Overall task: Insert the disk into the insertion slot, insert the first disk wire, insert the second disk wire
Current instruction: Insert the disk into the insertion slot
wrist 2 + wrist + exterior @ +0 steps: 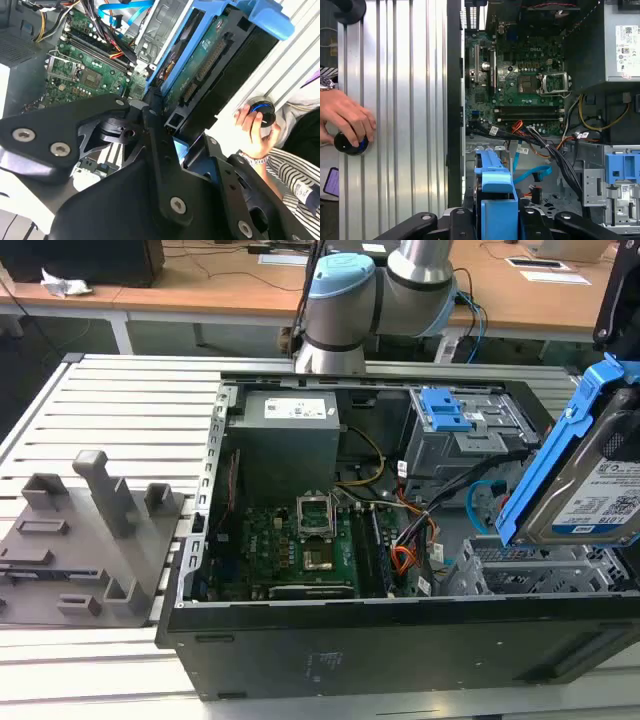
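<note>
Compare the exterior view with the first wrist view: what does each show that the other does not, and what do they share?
Exterior view: a grey block of pegs on the slatted table, the arm's blue-capped joint, and wooden desks behind. First wrist view: a person's hand resting on a round black knob beside the computer case. Both: the green circuit board, the blue latch on the tall cage, and the disk in its blue carrier, held by the end effector.
</note>
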Motion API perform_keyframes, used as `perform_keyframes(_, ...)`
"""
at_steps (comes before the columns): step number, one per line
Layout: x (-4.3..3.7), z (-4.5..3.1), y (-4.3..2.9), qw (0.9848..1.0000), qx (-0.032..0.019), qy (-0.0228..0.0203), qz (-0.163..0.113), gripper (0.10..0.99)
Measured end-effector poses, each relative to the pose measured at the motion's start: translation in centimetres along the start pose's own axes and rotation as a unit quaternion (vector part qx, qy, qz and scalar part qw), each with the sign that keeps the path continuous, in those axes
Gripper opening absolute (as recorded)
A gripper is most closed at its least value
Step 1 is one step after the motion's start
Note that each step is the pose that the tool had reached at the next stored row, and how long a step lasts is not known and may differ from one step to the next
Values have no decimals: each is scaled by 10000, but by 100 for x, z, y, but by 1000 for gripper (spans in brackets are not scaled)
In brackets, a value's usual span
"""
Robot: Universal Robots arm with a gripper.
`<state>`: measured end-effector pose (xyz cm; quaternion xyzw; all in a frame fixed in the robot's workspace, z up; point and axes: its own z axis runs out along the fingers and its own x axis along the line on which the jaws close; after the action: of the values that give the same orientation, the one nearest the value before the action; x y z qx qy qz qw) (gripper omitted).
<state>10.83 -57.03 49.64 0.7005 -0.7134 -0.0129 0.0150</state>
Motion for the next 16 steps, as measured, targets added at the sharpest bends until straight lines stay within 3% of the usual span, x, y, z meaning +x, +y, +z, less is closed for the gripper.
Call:
perform_keyframes(10, 0, 126, -5, 10000, 0, 0, 0, 365)
perform_keyframes(16, -1, 160, -6, 10000, 0, 0, 0, 365)
